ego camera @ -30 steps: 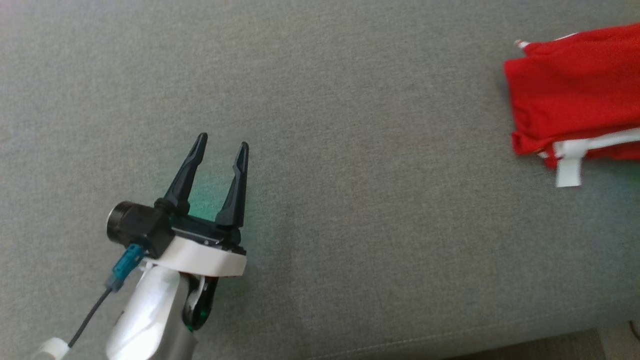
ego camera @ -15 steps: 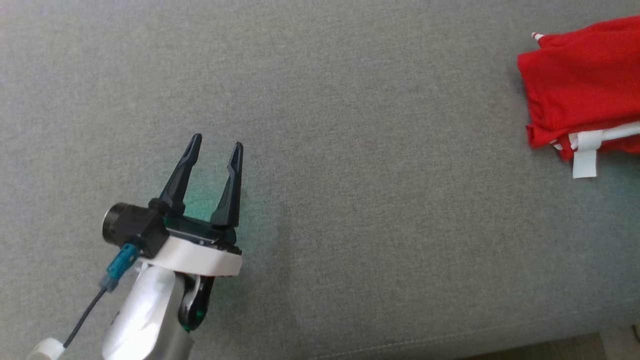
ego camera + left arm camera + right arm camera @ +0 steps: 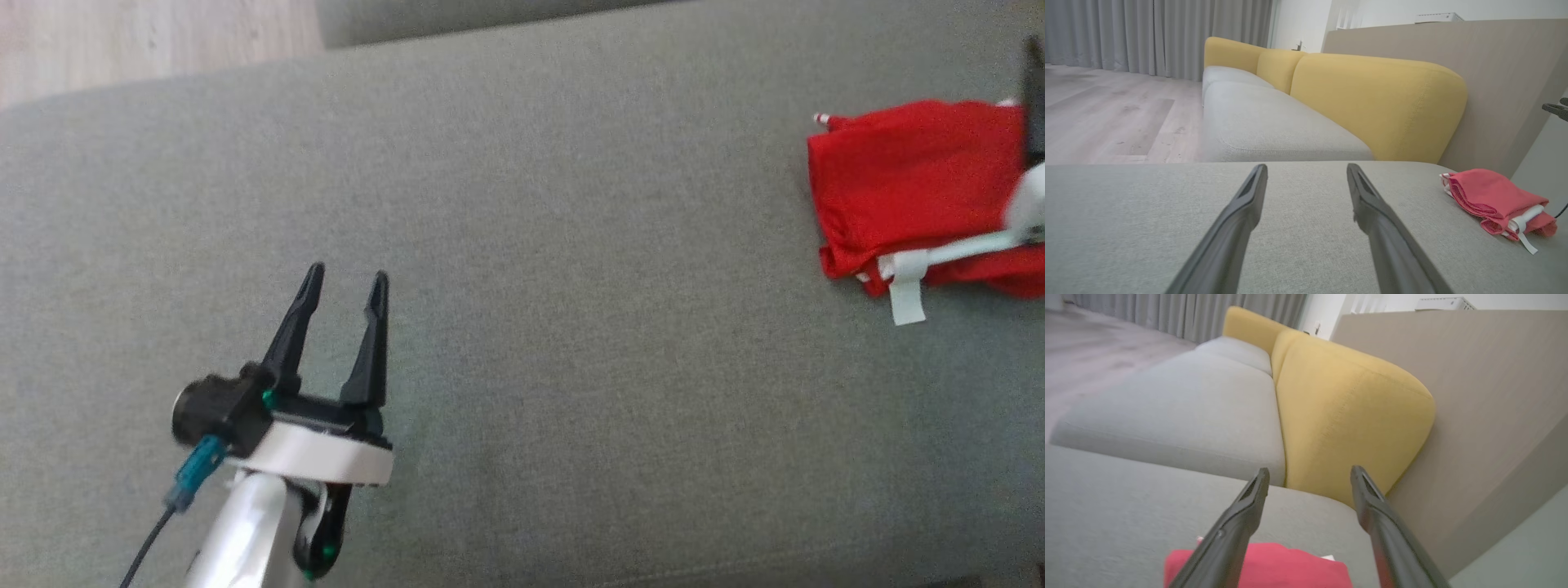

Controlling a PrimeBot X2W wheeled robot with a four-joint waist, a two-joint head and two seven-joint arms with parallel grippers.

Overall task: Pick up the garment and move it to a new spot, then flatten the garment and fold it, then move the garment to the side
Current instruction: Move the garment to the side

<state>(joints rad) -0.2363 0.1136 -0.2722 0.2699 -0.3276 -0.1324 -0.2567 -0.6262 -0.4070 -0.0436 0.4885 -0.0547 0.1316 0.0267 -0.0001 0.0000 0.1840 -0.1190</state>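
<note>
Red garment (image 3: 906, 180) sits folded in a compact bundle at the far right of the grey cushion (image 3: 571, 327), and that looks like the side spot the task wants. Right gripper (image 3: 1308, 471) hangs just above it, its 2 fingers spread apart with nothing between them, so the cloth is free. Left gripper (image 3: 347, 276) waits well apart over bare cushion, jaws wide too, empty.

So what can go wrong now? Watch that white strap (image 3: 906, 298) poking out of the bundle's near edge. If a finger of the right gripper catches it when the arm pulls away, the top layer could peel back and the fold is spoiled. The layers look soft and loosely stacked, so even a light brush might slide 1 over another. The bundle also lies close to the cushion's right end, and a nudge that way could tip part of it over the side. A clean lift, straight up, seems the safe exit.
</note>
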